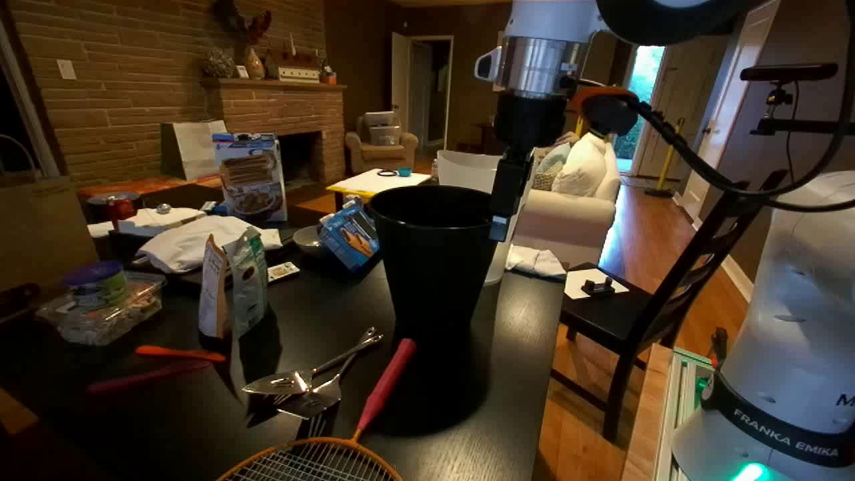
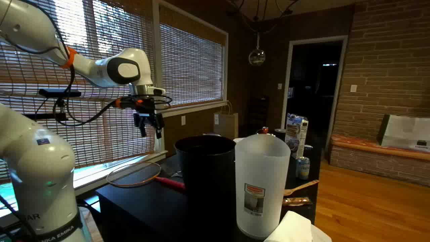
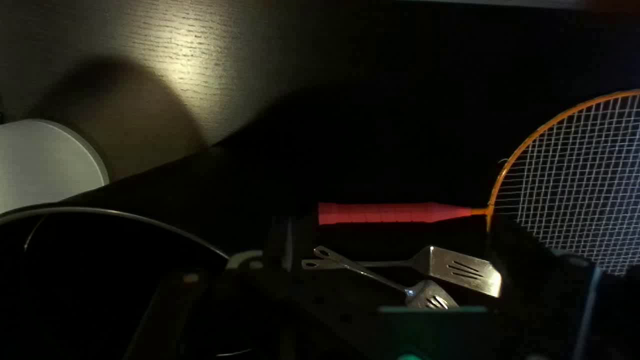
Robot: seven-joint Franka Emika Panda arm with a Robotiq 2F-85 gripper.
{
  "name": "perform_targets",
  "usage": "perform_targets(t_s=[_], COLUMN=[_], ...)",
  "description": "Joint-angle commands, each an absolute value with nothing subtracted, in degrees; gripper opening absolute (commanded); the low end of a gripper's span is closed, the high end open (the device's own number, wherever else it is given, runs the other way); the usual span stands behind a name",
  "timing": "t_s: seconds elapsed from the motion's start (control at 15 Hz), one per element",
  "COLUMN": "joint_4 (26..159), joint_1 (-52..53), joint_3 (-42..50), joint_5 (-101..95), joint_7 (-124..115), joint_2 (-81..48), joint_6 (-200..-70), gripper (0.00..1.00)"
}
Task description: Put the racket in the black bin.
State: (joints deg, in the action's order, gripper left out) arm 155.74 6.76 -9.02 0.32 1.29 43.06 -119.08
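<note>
Exterior view: the arm (image 2: 95, 70) bends, gripper (image 2: 151, 135) pointing down, fingers (image 2: 158, 131) apart.

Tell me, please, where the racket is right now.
At the right of the wrist view, the racket lies on the dark table, beside the metal utensils. In an exterior view, its red handle points toward the black bin.

The dark table (image 1: 511, 334) carries racket (image 1: 377, 399), black bin (image 1: 434, 274) and utensils (image 1: 317, 397).
</note>
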Motion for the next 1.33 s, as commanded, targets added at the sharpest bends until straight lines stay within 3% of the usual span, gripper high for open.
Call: perform_targets(t_s=[0.0, 0.93, 1.27], joint_4=[155.63, 155.14, 150.14], joint_1=[7.51, 8.11, 9.01], joint_3=[-8.34, -7.68, -15.55], joint_5=[-0.25, 0.13, -4.57], joint_7=[0.81, 2.37, -1.16], joint_2=[42.97, 41.97, 35.47], joint_6=[-118.93, -120.1, -128.43], gripper=[1.0, 1.0, 1.0])
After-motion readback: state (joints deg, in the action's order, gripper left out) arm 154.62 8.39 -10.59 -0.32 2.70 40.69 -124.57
